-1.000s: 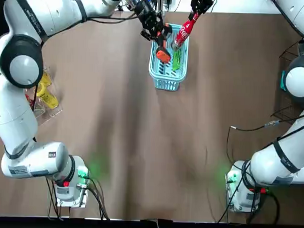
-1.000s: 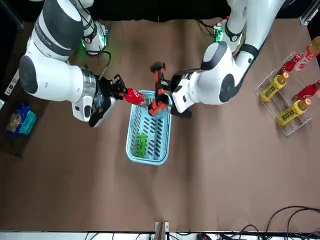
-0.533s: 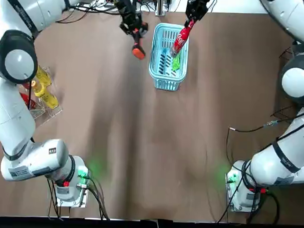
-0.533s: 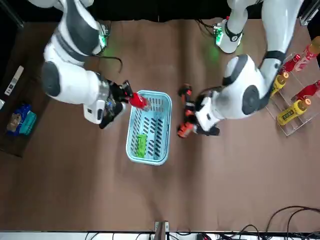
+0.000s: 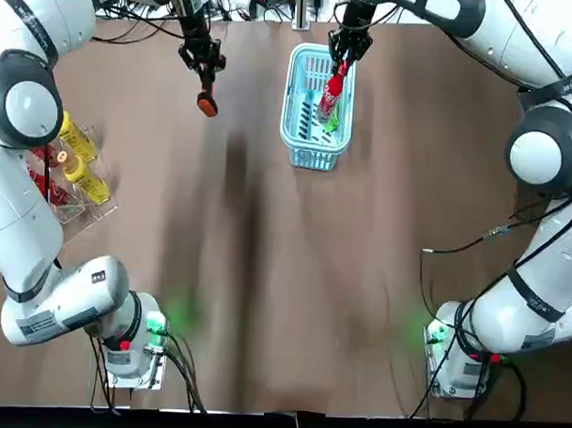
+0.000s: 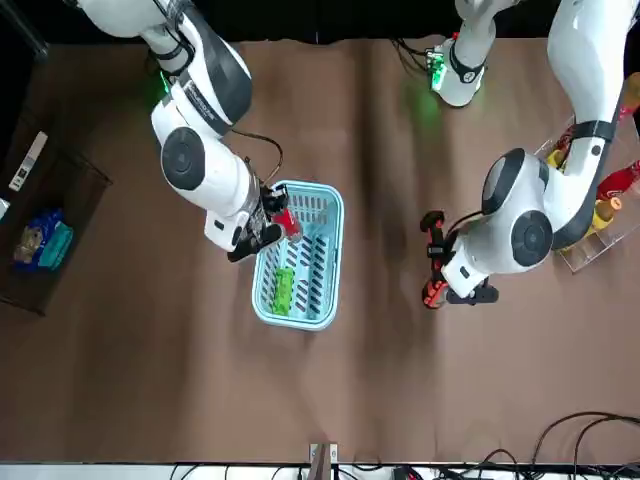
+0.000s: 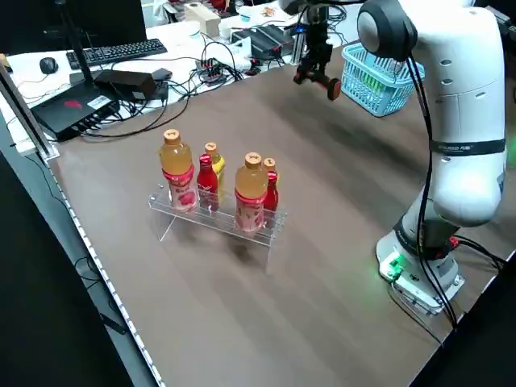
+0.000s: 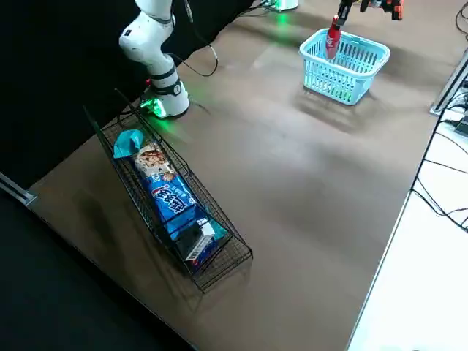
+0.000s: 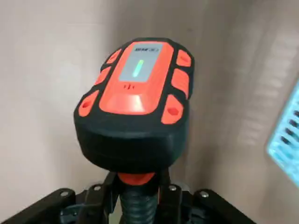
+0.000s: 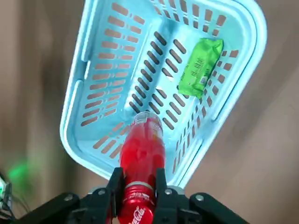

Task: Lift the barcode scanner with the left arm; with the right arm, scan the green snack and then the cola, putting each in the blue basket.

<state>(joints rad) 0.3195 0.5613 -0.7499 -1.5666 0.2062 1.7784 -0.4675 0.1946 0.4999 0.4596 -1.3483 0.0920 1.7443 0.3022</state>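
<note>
Right gripper: fingers clenched on a red cola bottle, held tilted over the light-blue slotted plastic basket. Green snack packet: lying flat inside the basket. Left gripper: grasping the black-and-orange barcode scanner by its handle, raised above the brown table, well apart from the basket on the robot's left.

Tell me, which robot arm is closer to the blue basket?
Right. The right arm holds the cola over the blue basket; the left arm holds the scanner off to the robot's left, apart.
</note>
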